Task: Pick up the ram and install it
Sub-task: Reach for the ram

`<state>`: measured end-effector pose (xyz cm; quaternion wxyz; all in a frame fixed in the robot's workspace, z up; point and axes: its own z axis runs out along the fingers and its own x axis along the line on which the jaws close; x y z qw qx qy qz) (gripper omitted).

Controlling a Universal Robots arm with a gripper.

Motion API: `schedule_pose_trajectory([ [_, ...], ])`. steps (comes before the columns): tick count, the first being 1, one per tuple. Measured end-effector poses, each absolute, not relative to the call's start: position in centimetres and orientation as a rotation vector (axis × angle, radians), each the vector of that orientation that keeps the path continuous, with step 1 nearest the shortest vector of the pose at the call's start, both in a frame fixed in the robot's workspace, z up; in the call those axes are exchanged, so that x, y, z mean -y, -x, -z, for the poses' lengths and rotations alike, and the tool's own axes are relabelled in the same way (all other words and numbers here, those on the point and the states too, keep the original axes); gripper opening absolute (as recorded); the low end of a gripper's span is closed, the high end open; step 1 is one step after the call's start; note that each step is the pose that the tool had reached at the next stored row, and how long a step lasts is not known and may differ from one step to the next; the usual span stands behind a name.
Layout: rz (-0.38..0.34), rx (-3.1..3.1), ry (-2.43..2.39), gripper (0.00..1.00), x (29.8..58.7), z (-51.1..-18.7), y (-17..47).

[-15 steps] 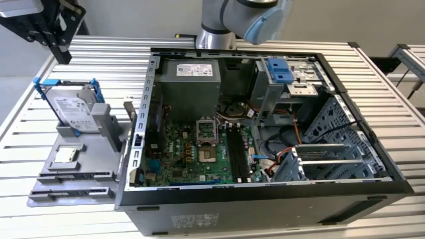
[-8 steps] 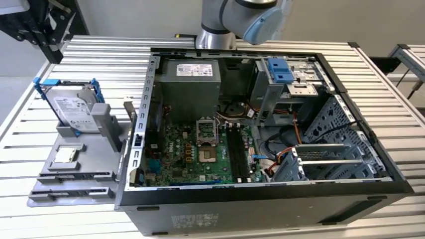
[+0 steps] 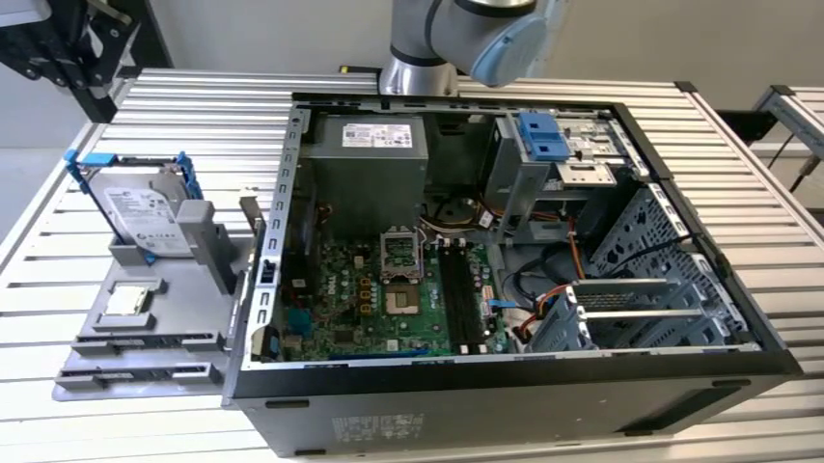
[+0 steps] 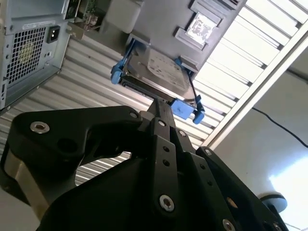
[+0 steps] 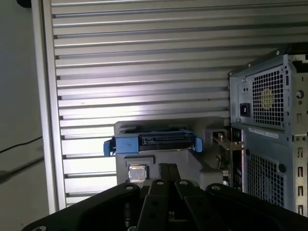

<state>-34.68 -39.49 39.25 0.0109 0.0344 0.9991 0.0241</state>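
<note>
BENCH-TOP VIEW: Your end effector [image 5: 167, 167] hangs over the slatted bench [image 3: 193, 106], fingers clenched together with nothing between them. It is aimed at the grey holder [image 3: 142, 338] that sits at the exterior view's left of the open computer case [image 3: 515, 405].

The ram [image 3: 250, 217] sits in the long, low slots at the holder's front end. The blue-framed hard drive [image 5: 154, 142] stands straight ahead of the end effector, so your target lies beyond it, at the holder's front end.

The ram's long axis seems to run across toward the case wall. That is a judgement, because you see the stick nearly edge-on and the holder hides most of it.

The black slots [image 3: 457, 294] on the motherboard look unfilled.
</note>
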Motion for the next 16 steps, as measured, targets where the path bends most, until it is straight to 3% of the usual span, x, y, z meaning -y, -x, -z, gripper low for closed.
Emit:
schedule_pose_trajectory([
  [16,-0.075,-3.116,-0.106,0.00,44.3,-39.2,35.7],
])
